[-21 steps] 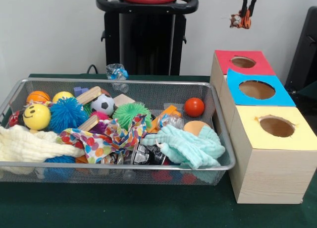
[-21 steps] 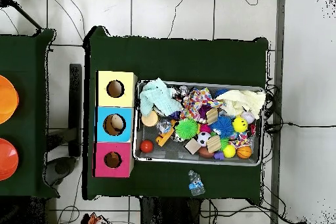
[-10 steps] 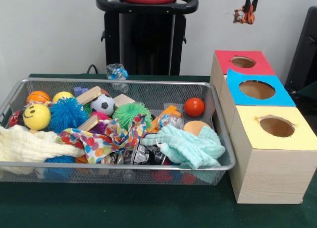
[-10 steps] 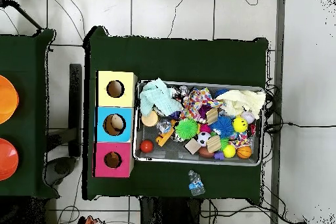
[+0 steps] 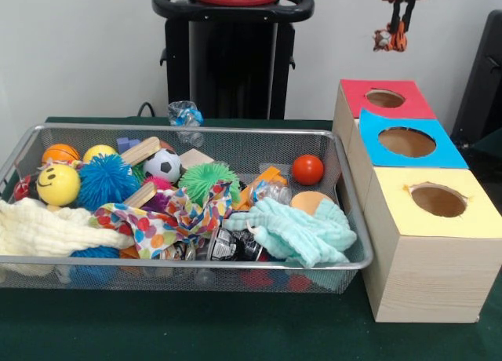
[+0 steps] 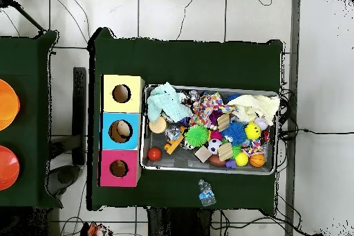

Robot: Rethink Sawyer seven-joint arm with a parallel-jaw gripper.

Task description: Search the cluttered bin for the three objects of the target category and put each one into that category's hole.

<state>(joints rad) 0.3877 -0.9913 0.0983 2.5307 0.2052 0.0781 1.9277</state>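
Orange striped toy [image 5: 390, 39]: a small orange-and-black striped soft figure, hanging high in the air behind and above the red-topped box, well clear of the bin.
Tool [image 5: 396, 31]: dark fingers pointing straight down from a red housing at the front view's top edge, closed together on the orange striped toy, which dangles between and just below their tips.
Arm pose: only the red end piece shows in the front view, coming down from above, vertical, raised high over the far end of the row of boxes; in the overhead view a small orange and dark patch off the table's edge near the bottom may be the same tool and toy, but this is too small to tell.
Wire mesh bin [image 5: 235, 263]: a silver rectangular basket on the green table [image 5: 196, 330], crowded with things, standing just beside the row of boxes.
Bin contents: a yellow smiley ball [image 5: 57, 184], a blue spiky ball [image 5: 107, 180], a black-and-white football [image 5: 162, 164], a green spiky ball [image 5: 206, 178], a red ball [image 5: 307, 169], a mint green cloth [image 5: 296, 231], a cream cloth [image 5: 47, 229], a multicoloured spotted cloth [image 5: 169, 216] and wooden blocks among them.
Wooden boxes: three in a row beside the bin, a red-topped box [image 5: 382, 100] farthest, a blue-topped box [image 5: 406, 140] in the middle, a yellow-topped box [image 5: 435, 204] nearest, each with one round hole in its lid.
Crumpled plastic bottle [image 5: 185, 114]: clear, lying on the table just behind the bin's far rim.
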